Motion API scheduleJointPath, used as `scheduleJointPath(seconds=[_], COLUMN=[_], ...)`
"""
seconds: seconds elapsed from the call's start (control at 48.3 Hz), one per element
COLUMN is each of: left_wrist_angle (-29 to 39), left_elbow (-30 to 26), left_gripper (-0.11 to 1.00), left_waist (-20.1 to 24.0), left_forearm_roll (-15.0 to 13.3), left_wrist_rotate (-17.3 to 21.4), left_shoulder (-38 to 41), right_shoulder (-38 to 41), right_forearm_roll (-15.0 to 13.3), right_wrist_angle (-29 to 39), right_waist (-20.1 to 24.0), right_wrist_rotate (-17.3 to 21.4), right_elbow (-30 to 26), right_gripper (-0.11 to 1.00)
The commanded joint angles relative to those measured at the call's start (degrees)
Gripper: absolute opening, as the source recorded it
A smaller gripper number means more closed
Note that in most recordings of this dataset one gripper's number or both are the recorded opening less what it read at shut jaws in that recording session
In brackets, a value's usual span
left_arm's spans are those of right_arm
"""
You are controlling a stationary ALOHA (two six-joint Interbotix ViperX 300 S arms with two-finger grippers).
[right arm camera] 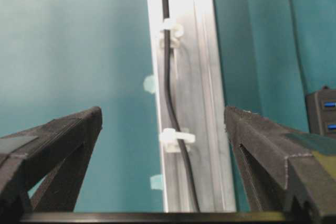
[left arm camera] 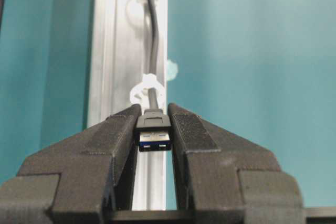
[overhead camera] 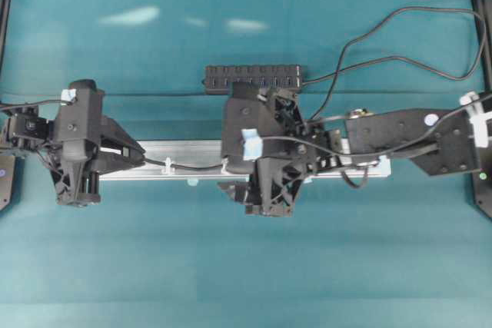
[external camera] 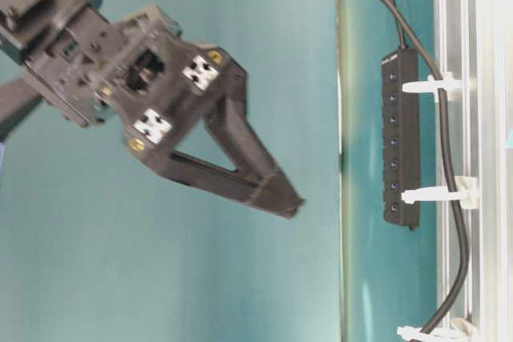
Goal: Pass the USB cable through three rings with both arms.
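Overhead view: left gripper (overhead camera: pixel 142 160) at the left end of the silver rail (overhead camera: pixel 200 149), tips pointing right along it, clamped on the end of the USB cable (overhead camera: pixel 196 166). Cable running right from those tips, through a white ring (overhead camera: pixel 167 165) just ahead of them, then on under the right gripper (overhead camera: pixel 231 178), which hovers over the rail's middle with its tips toward the left. Black multi-port hub (overhead camera: pixel 252 77) beyond the right gripper, off the rail on the teal table (overhead camera: pixel 231 266).

Table-level view: one black gripper (external camera: pixel 292 202) hanging clear of the surface, fingers converging to a point from this side; which arm it belongs to cannot be told here. Beside it, along the frame edge, three rings (external camera: pixel 437 194) on the rail, cable threaded through all three. Hub between gripper and rail.

Left wrist view: both pads (left arm camera: pixel 189 129) pressed against the sides of the USB plug (left arm camera: pixel 154 132), pinching it, blue-tongued face turned to the camera. Directly ahead of the tips, nearest ring (left arm camera: pixel 144 90) with the cord passing through; farther ahead, a second ring, blurred.

Right wrist view: fingers (right arm camera: pixel 68 135) spread wide, nothing between them. Below and ahead, between the two fingers, rail with cable lying along it, held by two rings (right arm camera: pixel 176 139). Hub corner beside the right finger.
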Motion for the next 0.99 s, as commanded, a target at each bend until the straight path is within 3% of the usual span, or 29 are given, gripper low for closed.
scheduleJointPath(seconds=[0.0, 0.269, 0.974], left_wrist_angle=[-0.3, -0.4, -0.6], left_elbow=[-0.8, -1.0, -1.0], left_gripper=[0.21, 0.21, 0.21], left_waist=[-0.2, -0.2, 0.1], left_forearm_roll=[0.0, 0.0, 0.0], left_wrist_rotate=[-0.2, -0.1, 0.1], left_shoulder=[-0.7, -0.7, -0.7], right_shoulder=[-2.5, -5.3, -5.9], right_forearm_roll=[-0.2, -0.1, 0.1], right_wrist_angle=[-2.3, -8.3, -8.7], right_waist=[0.1, 0.0, -0.5], right_wrist_rotate=[0.4, 0.4, 0.4], right_elbow=[0.4, 4.4, 5.9], right_gripper=[0.88, 0.88, 0.88])
